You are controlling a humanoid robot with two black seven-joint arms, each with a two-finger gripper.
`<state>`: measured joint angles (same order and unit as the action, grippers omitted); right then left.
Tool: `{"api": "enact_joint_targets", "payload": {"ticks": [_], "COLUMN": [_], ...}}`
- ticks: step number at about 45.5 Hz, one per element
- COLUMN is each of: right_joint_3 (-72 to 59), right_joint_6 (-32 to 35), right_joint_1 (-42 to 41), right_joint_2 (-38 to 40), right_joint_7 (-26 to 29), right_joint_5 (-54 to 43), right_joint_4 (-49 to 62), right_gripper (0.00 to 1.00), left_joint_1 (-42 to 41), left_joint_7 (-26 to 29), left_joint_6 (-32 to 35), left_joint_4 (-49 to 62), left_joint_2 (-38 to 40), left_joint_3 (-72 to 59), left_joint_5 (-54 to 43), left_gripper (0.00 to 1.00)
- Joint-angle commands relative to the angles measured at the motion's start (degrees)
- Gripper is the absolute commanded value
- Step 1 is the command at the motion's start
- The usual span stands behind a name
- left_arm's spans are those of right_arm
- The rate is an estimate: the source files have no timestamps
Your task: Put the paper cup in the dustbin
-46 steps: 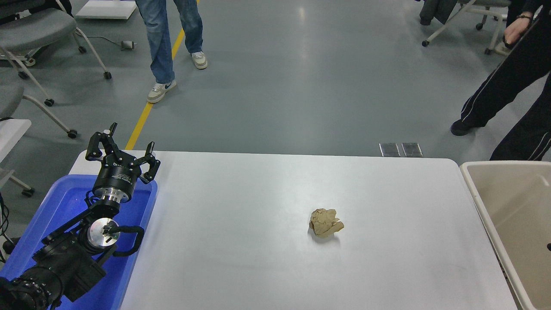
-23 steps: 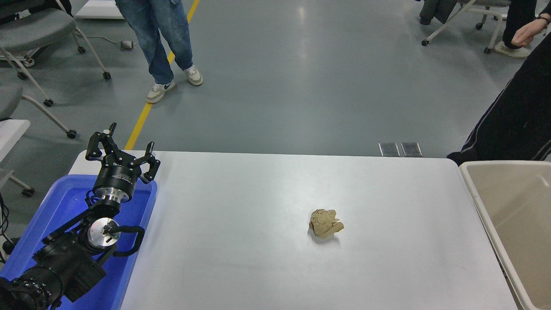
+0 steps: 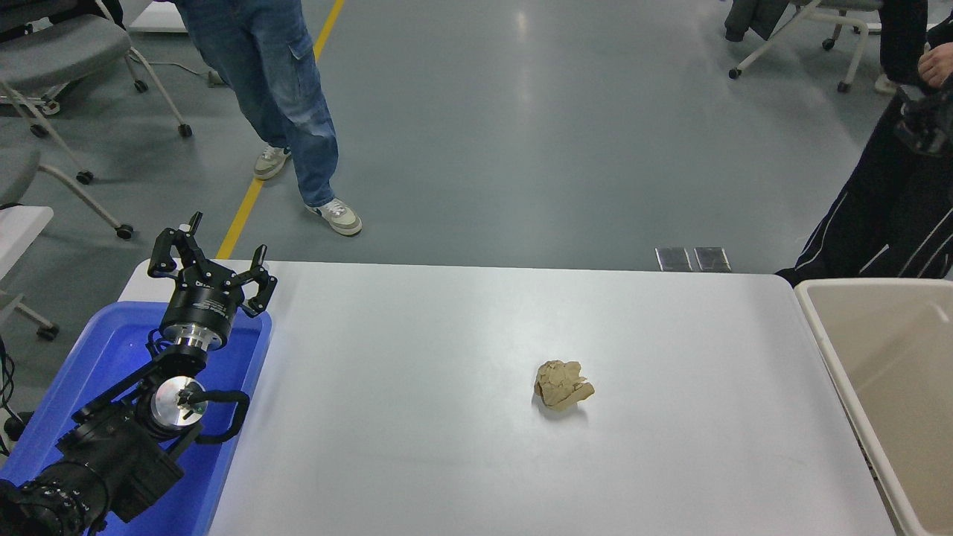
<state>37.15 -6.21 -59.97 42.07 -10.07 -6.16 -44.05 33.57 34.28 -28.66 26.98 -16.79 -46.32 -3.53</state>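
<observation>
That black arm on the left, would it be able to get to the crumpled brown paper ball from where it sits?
Probably yes. The left gripper is parked open over the blue tub, and only bare white table lies between it and the paper ball. Whether the arm stretches that far is hard to judge.

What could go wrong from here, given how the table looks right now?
No paper cup shows anywhere; only a crumpled tan paper ball lies on the white table, so it might be binned by mistake. The dustbin is partly cut off at the right edge. The left gripper is parked open over the blue tub.
</observation>
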Motion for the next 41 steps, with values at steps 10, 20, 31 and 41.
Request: {"api": "enact_joint_targets", "payload": {"ticks": [10,20,31,41], "right_joint_3": [8.6,8.6,8.6,9.6], "right_joint_6": [4.4,5.2,5.1,5.1], "right_joint_1": [17.2,22.7,27.4,30.0], "right_joint_2": [-7.8,-12.9,-17.2,-18.7], "right_joint_7": [-14.0,-19.5,-19.6,-19.6], "right_joint_5": [-0.3,-0.3,-0.3,-0.3], "right_joint_4": [-4.0,-3.9,-3.1,-3.1], "right_gripper": [1.00,1.00,1.00,1.00], "left_joint_1": [0.0,0.0,0.0,0.0], "left_joint_7": [0.0,0.0,0.0,0.0], "left_joint_6": [0.0,0.0,0.0,0.0], "left_joint_4": [0.0,0.0,0.0,0.0], "left_joint_2": [0.0,0.0,0.0,0.0], "left_joint_3": [0.0,0.0,0.0,0.0], "left_joint_5": [0.0,0.0,-0.1,0.0], "left_gripper": [1.00,1.00,1.00,1.00]}}
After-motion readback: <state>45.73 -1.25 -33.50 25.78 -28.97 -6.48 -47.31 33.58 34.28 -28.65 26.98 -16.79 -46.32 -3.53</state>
